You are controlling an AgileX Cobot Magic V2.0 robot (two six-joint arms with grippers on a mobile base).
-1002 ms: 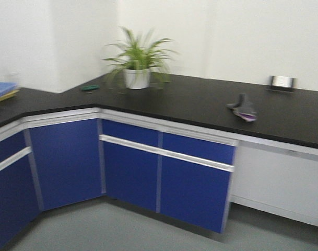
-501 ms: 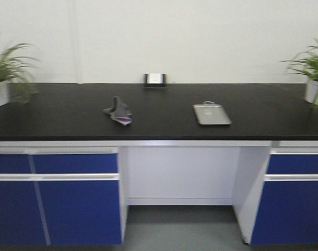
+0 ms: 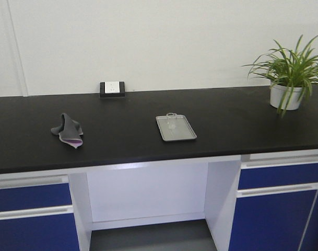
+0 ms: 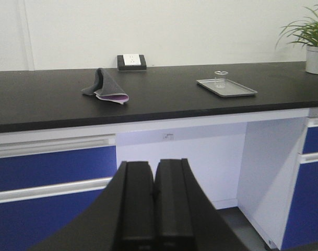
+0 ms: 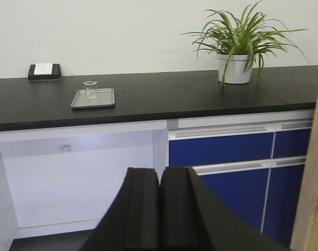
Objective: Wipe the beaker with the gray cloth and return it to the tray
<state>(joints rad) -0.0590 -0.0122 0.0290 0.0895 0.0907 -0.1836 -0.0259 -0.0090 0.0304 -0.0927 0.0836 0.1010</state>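
From my seat, the left tool (image 4: pixel 153 198) has its two dark fingers pressed flat together with nothing between them. The right tool (image 5: pixel 160 204) is shut the same way. Both hang out in front of the counter (image 3: pixel 237 120), below its front edge and well apart from everything on it.

The gray cloth (image 3: pixel 68 130) lies in a rumpled heap toward the left end of the counter, roughly midway between the back and front edges. One fold stands up in a low peak, and the purplish patch shows on the side facing the front edge.

The tray (image 3: pixel 180 134) sits flat near the middle of the counter, well apart from the cloth, with its long sides running from back to front. The beaker (image 3: pixel 172 121), small and clear, stands upright on the back part of the tray.

A black socket box (image 3: pixel 112 88) rests at the counter's back edge against the white wall (image 3: pixel 164 42), between the cloth and the tray. A potted plant (image 3: pixel 286 73) stands near the right end. Blue cabinets (image 3: pixel 28 209) flank an open white recess under the counter.
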